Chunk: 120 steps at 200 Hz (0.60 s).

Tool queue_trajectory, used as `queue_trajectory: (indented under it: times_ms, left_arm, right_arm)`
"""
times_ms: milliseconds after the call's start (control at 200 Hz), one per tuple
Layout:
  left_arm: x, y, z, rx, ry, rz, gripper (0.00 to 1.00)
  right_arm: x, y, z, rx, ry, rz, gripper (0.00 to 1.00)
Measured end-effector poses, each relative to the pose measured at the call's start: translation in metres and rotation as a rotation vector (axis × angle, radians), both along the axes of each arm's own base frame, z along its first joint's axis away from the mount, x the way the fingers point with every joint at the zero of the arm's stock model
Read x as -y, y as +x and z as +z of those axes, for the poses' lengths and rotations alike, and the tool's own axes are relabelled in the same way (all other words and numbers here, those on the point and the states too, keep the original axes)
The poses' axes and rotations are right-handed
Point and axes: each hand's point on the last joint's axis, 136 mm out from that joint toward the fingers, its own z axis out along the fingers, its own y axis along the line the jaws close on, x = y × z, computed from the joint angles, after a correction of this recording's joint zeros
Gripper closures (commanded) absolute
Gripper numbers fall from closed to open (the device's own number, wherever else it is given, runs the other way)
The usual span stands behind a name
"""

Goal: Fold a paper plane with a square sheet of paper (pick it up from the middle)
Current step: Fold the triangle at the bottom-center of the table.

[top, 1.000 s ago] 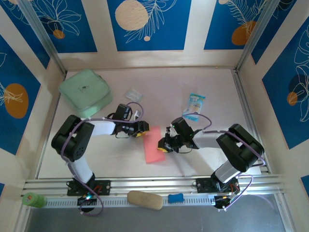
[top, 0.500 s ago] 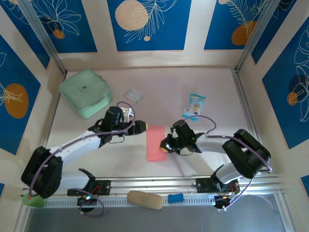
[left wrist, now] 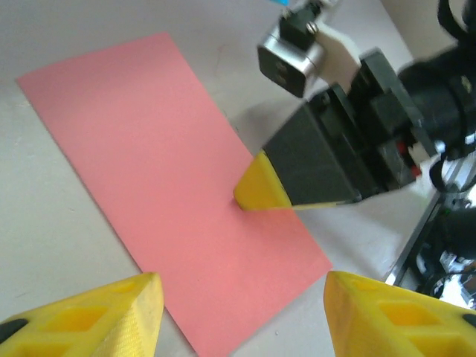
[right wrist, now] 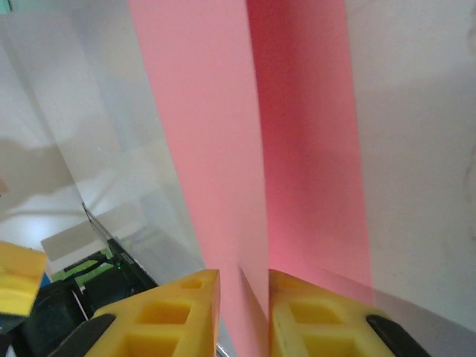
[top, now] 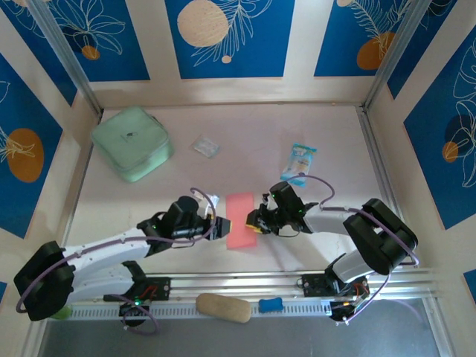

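Observation:
The square sheet of paper [top: 239,217] lies on the table as a narrow salmon-pink rectangle folded in half. My left gripper [top: 222,229] hovers at the middle of its left edge. In the left wrist view its fingers stand wide open [left wrist: 242,321] on either side of the paper's [left wrist: 163,171] near end, holding nothing. My right gripper [top: 256,221] sits at the sheet's right long edge. Up close, the right gripper [right wrist: 244,316] shows a narrow gap, and the paper's [right wrist: 223,149] raised edge runs loosely into it.
A mint-green pouch [top: 132,143] lies at the back left, a small clear wrapper [top: 206,146] behind the paper, and a blue-and-white snack packet [top: 300,162] behind the right arm. The aluminium rail [top: 238,283] runs along the near edge.
The left arm swung toward the near edge, so its gripper went from the paper's far left to the middle of its left edge. The right gripper's jaws parted slightly and stayed at the right edge.

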Motion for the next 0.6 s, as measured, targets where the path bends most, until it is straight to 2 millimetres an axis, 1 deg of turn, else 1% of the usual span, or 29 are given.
queue_trajectory:
  times_ms: [95, 125, 155, 340, 510, 600]
  left_arm:
    - [0.009, -0.011, -0.006, 0.063, 0.053, -0.043, 0.39]
    - [0.012, -0.014, -0.009, 0.084, 0.076, -0.056, 0.33]
    - [0.014, -0.018, -0.013, 0.106, 0.099, -0.074, 0.3]
    - [0.034, -0.041, -0.028, 0.294, 0.237, -0.221, 0.25]
    - [0.061, -0.054, -0.029, 0.492, 0.353, -0.321, 0.21]
    - [0.068, -0.058, -0.033, 0.578, 0.409, -0.344, 0.17]
  right_arm:
    - [0.001, 0.0, 0.001, -0.001, 0.013, 0.012, 0.84]
    - [0.0, 0.0, 0.002, -0.003, 0.017, 0.016, 0.85]
    - [0.0, 0.0, 0.002, -0.004, 0.019, 0.019, 0.86]
    - [-0.003, 0.001, 0.005, -0.006, 0.031, 0.03, 0.87]
    - [-0.002, 0.0, 0.004, -0.012, 0.027, 0.03, 0.87]
    - [-0.003, 0.001, 0.005, -0.015, 0.025, 0.029, 0.87]
